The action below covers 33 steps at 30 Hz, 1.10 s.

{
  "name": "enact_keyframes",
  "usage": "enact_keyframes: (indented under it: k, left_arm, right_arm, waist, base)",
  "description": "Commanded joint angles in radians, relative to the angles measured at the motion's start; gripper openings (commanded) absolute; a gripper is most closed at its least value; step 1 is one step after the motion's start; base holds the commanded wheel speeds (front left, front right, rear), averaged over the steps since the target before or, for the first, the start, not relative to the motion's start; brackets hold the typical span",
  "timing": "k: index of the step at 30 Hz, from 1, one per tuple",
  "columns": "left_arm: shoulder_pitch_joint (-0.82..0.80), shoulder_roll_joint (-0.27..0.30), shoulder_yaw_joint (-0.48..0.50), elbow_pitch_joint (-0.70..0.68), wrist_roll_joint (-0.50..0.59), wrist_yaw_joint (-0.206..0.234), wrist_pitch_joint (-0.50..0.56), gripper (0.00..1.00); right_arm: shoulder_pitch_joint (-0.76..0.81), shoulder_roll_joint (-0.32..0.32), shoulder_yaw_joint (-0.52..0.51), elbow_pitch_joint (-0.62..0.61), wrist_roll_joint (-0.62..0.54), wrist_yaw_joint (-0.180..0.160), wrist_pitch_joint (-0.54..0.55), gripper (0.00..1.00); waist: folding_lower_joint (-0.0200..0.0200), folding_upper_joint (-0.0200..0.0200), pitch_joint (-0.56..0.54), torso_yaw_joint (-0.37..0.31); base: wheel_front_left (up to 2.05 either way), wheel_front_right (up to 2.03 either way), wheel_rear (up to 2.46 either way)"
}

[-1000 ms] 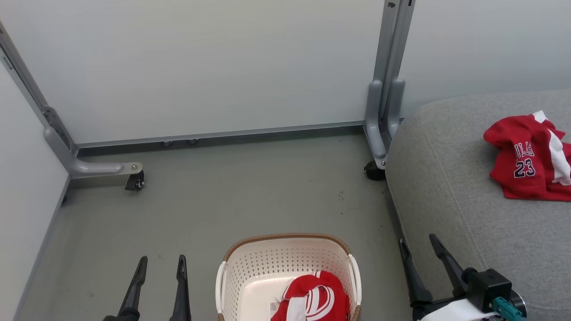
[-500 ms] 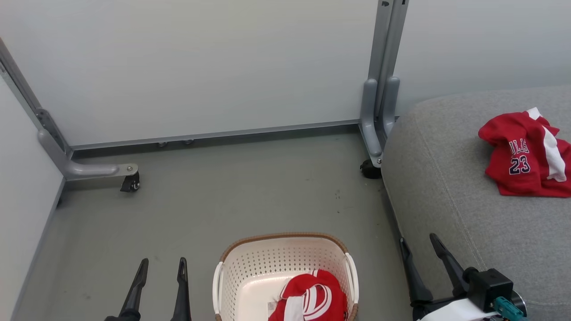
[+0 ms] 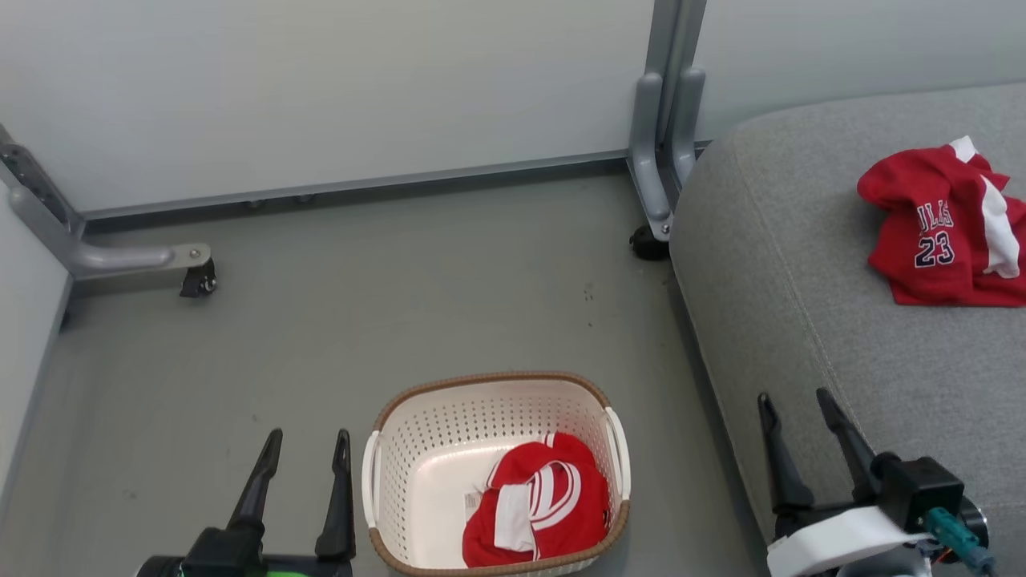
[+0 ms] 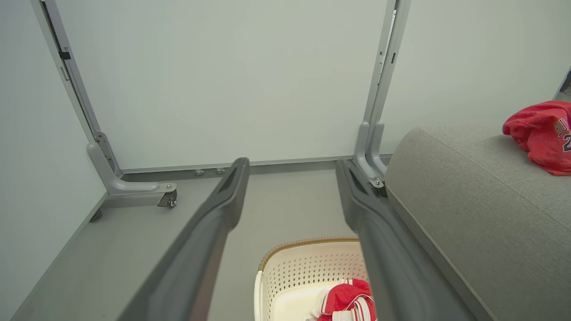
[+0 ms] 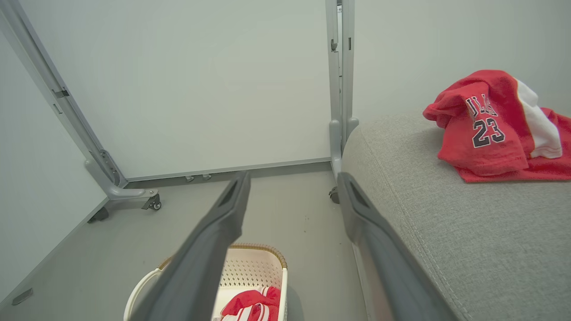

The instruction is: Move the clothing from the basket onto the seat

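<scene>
Left end effector: I am holding my left end effector (image 3: 309, 437) released, its two dark fingers standing apart and gripping nothing, over the floor (image 3: 361, 304) just left of the basket (image 3: 489, 377).
Right end effector: I am holding my right end effector (image 3: 792, 397) spread wide and empty, to the right of the basket, its fingers showing against the near left edge of the seat (image 3: 801, 280).
Basket: The cream perforated basket with its brown rim is sitting on the grey floor between my two end effectors, near the seat's left side.
Clothing in the basket: A crumpled red garment (image 3: 545, 501) with white stripes is lying in the basket's near right part, beside a sticker (image 3: 471, 502) on the bottom.
Clothing on the seat: A red jersey (image 3: 934, 228) bearing the number 23 is lying bunched on the seat's far right, well apart from the basket.
Seat: The large grey upholstered seat is taking up the right of the scene, a stitched seam running along its top.
Background: Pale partition panels (image 3: 321, 80) are standing at the far side. A grey metal post (image 3: 661, 120) is coming down to the floor beside the seat's far left corner, and a caster foot (image 3: 196, 280) is resting at the far left.
</scene>
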Motion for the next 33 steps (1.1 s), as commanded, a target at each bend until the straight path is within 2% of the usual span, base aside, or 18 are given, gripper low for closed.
enact_keyframes:
  k: [1,6,10,13,19,25,29,33]
  left_arm:
    - [-0.048,0.001,-0.002,0.004,-0.003,-0.009,0.000,1.00]
    - [-0.197,0.001,-0.033,0.049,0.008,-0.040,0.000,1.00]
    - [-0.339,0.021,-0.097,0.150,0.014,-0.057,0.000,1.00]
    - [-0.460,0.059,-0.197,0.218,0.021,-0.059,0.000,1.00]
    - [-0.716,0.146,-0.438,0.443,0.011,-0.059,0.000,1.00]
    - [-0.952,0.125,-0.660,0.714,-0.080,-0.059,0.020,1.00]
    - [-1.056,0.110,-0.815,0.825,-0.165,-0.059,0.082,1.00]
    - [-1.129,0.104,-0.918,0.892,-0.273,-0.059,0.159,1.00]
  right_arm:
    - [-0.038,-0.002,-0.016,-0.013,-0.005,-0.001,-0.003,1.00]
    - [-0.133,-0.003,-0.090,-0.065,-0.028,-0.001,-0.003,1.00]
    - [-0.216,-0.001,-0.163,-0.112,-0.038,-0.001,-0.003,1.00]
    - [-0.272,-0.002,-0.194,-0.139,-0.050,-0.001,-0.003,1.00]
    - [-0.356,-0.002,-0.201,-0.184,-0.057,-0.001,-0.003,1.00]
    - [-0.394,-0.002,-0.183,-0.207,-0.029,-0.001,-0.003,1.00]
    - [-0.410,-0.001,-0.171,-0.207,-0.014,-0.001,-0.003,1.00]
    - [-0.414,-0.001,-0.173,-0.196,0.009,-0.001,-0.003,1.00]
  waist:
    - [0.0001,0.0000,0.107,-0.024]
    - [0.0001,0.0000,0.293,-0.019]
    - [0.0001,0.0000,0.422,-0.019]
    - [0.0001,0.0000,0.506,-0.025]
    - [0.0001,0.0000,0.654,-0.063]
    - [0.0001,0.0000,0.780,-0.118]
    - [0.0001,0.0000,0.836,-0.157]
    - [0.0001,0.0000,0.868,-0.188]
  base:
    - [0.00,0.00,0.00]
    - [0.00,0.00,0.00]
    - [0.00,0.00,0.00]
    - [0.00,0.00,0.00]
    - [0.00,0.00,0.00]
    - [0.00,0.00,0.00]
    - [0.00,0.00,0.00]
    - [0.00,0.00,0.00]
